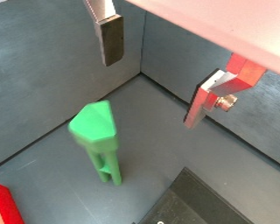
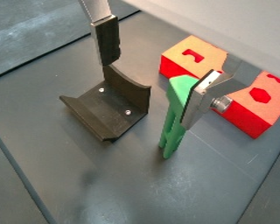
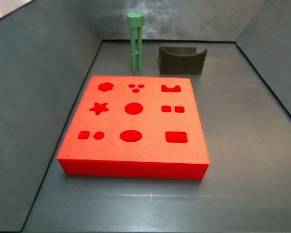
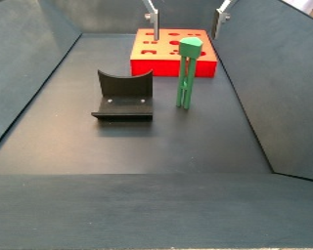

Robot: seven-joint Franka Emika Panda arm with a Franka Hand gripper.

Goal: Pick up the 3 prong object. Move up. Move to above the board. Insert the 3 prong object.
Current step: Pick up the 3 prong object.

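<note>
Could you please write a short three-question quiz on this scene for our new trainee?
1. True or false: the gripper holds the 3 prong object.
2. In a side view, the dark grey U-shaped holder stands: A) on the board; B) on the floor beside the 3 prong object; C) between the fingers.
3. Fill in: the 3 prong object stands ____ on the floor.

Key: 1 false, the gripper is open above it, its fingers apart from it; 2 B; 3 upright.

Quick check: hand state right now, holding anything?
Hand: open and empty, fingers spread above the upright 3 prong object, not gripping it.
</note>
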